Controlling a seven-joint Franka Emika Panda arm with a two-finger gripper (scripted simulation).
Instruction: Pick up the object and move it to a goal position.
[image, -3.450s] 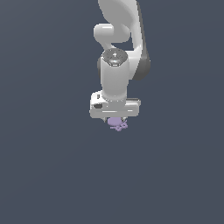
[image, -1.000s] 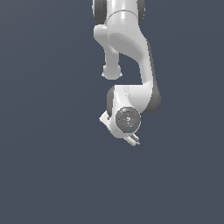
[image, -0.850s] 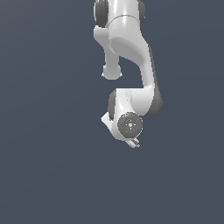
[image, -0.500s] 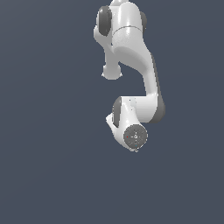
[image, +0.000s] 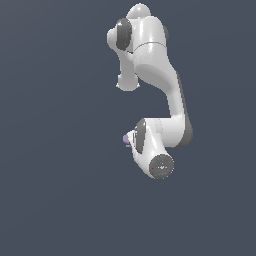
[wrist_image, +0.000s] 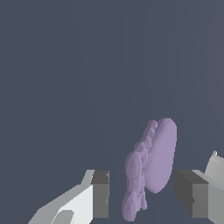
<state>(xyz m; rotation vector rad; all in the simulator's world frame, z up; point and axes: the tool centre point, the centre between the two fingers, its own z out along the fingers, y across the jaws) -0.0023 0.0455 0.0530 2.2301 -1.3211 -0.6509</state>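
The object (wrist_image: 153, 166) is a small pale lavender piece, elongated, with a rounded end and a knobby edge. In the wrist view it stands between the two dark finger pads (wrist_image: 100, 194) of my gripper (wrist_image: 146, 192), which is open around it. In the exterior view the white arm hangs folded in mid-air. Only a purple tip of the object (image: 125, 139) shows on the exterior view's left of the hand (image: 137, 142). There the fingers are hidden behind the wrist.
Plain dark grey-blue background fills both views. The arm's upper links (image: 150, 55) rise above the hand, and the round wrist flange (image: 161, 166) faces the exterior camera. No other objects or goal marker show.
The wrist has kept turning and shifted toward the exterior view's right. The fingers have rotated out of sight, and a purple tip of the object now peeks out beside the hand.
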